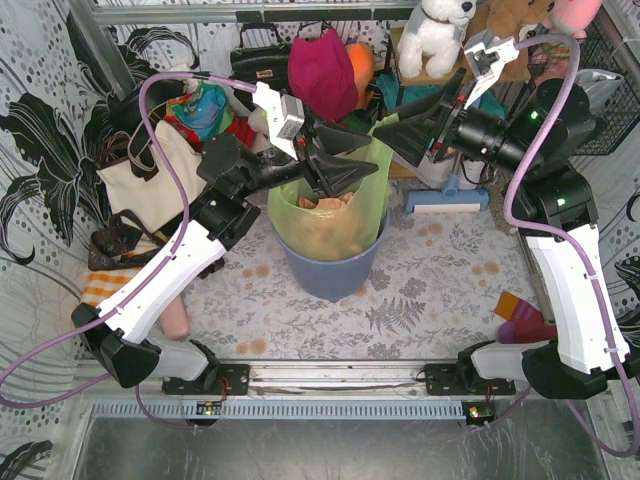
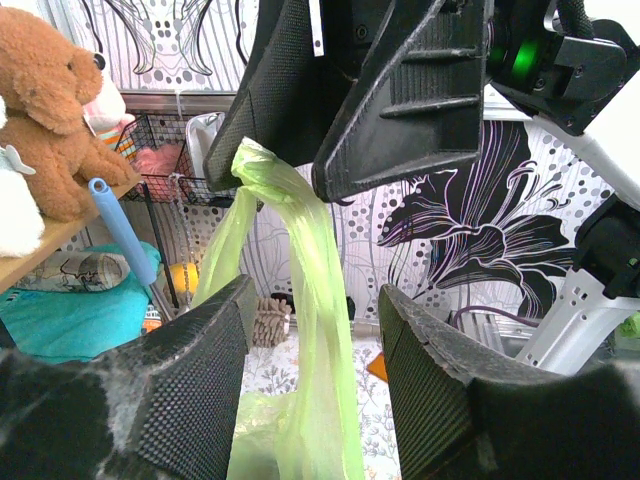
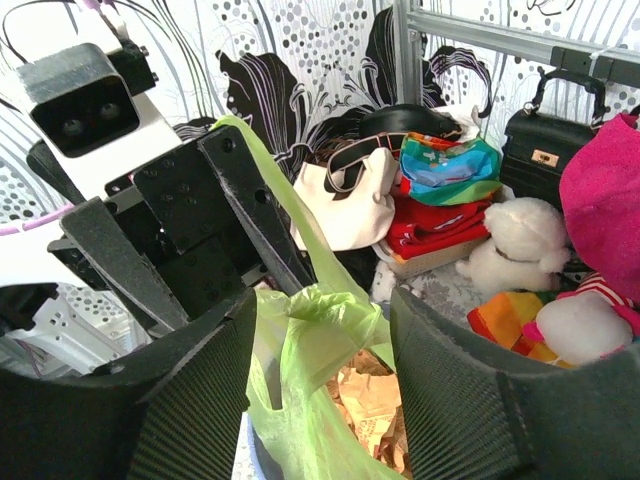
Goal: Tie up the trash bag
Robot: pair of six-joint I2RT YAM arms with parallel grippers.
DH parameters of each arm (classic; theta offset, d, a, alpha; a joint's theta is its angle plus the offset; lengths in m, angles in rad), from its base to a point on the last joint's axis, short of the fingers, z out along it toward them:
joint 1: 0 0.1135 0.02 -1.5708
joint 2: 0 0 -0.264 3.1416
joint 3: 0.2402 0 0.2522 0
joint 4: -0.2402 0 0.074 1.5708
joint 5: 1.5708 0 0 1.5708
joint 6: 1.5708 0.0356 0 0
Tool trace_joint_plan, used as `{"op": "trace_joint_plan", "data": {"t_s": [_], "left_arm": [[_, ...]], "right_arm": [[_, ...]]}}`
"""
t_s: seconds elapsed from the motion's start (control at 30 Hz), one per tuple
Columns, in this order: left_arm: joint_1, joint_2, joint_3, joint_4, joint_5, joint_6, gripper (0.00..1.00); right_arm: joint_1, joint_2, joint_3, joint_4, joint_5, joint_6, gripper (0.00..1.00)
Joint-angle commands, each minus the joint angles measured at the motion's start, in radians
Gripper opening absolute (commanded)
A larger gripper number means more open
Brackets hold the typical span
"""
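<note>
The left hand (image 1: 343, 160) hovers over the bag's mouth, jaws part open with a strip of film running loose between them — nothing pinched. The trash bag (image 1: 330, 215) stands in the blue-grey bin (image 1: 330, 275) in the middle of the table (image 1: 430, 290), nearer its far edge. It looks like thin, limp, slippery film over light scraps (image 1: 325, 203), easily torn — best taken by its raised ears (image 2: 262, 170), bunched into ropes. The right hand (image 1: 392, 140), jaws also apart, has one ear draped at its fingertips (image 2: 255, 100), seemingly unsqueezed.

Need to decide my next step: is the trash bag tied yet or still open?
Open: the trash bag gapes at the top, tan scraps showing inside, flaps unknotted.
</note>
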Motion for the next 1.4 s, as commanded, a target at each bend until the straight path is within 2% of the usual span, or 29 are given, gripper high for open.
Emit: {"op": "trace_joint_plan", "data": {"t_s": [0.0, 0.13, 0.3, 0.43, 0.57, 0.63, 0.67, 0.83, 1.1, 1.37], "left_arm": [[-0.003, -0.014, 0.03, 0.022, -0.007, 0.01, 0.61], [-0.003, -0.007, 0.036, 0.02, -0.008, 0.01, 0.61], [-0.003, 0.0, 0.049, 0.015, -0.004, 0.008, 0.61], [-0.003, -0.003, 0.05, 0.009, -0.011, 0.011, 0.62], [-0.003, -0.01, 0.05, 0.012, -0.039, 0.017, 0.62], [-0.004, -0.003, 0.065, 0.004, -0.056, 0.023, 0.64], [-0.003, 0.001, 0.077, 0.0, -0.065, 0.026, 0.65], [-0.003, 0.038, 0.129, -0.016, -0.136, 0.029, 0.66], [-0.004, 0.119, 0.207, -0.033, -0.123, 0.025, 0.66], [-0.004, 0.137, 0.213, 0.002, -0.105, -0.003, 0.54]], "right_arm": [[-0.006, -0.003, 0.013, -0.014, -0.012, -0.046, 0.58], [-0.006, -0.023, -0.022, 0.008, -0.025, -0.056, 0.57], [-0.006, -0.021, -0.024, 0.004, -0.001, -0.074, 0.45], [-0.006, -0.016, -0.01, 0.005, 0.013, -0.081, 0.31], [-0.006, -0.012, 0.004, 0.017, 0.031, -0.076, 0.14], [-0.007, -0.011, 0.003, 0.031, 0.032, -0.07, 0.02], [-0.007, -0.007, 0.006, 0.033, 0.029, -0.066, 0.0], [-0.006, -0.002, 0.015, 0.047, 0.021, -0.055, 0.0], [-0.006, -0.002, 0.036, 0.069, -0.015, -0.03, 0.0], [-0.006, -0.003, 0.043, 0.067, -0.019, -0.027, 0.0]]}}
